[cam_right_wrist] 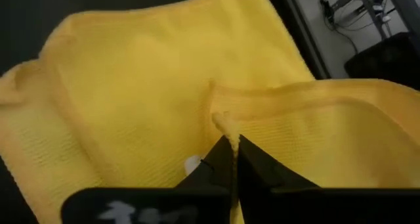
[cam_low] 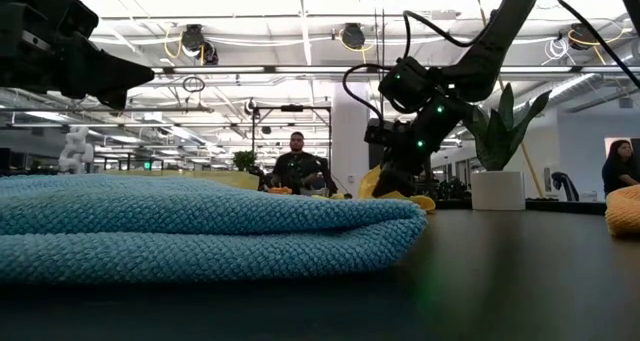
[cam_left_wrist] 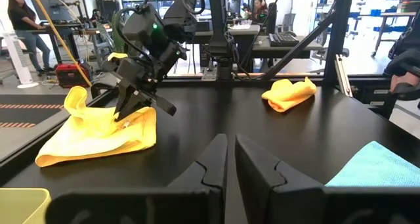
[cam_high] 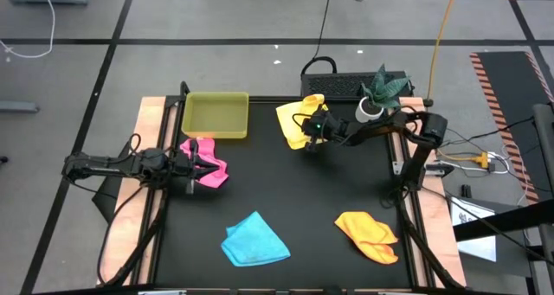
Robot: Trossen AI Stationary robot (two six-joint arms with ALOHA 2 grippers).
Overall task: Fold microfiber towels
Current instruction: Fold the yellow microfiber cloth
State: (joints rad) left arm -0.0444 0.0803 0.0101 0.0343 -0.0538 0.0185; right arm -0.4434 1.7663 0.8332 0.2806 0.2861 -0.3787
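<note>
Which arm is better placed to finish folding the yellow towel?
Right. Its gripper is shut on a pinched edge of the yellow towel. The left gripper sits shut over the pink towel, away from it.

Yellow microfiber towel (cam_high: 294, 120): partly folded, rumpled, at the far middle of the worktop. Pink microfiber towel (cam_high: 208, 163): bunched, at the left side. Sky-blue microfiber towel (cam_high: 253, 241): folded into a rough wedge, near front centre. Orange microfiber towel (cam_high: 368, 233): loosely folded, front right, well apart from the blue.
</note>
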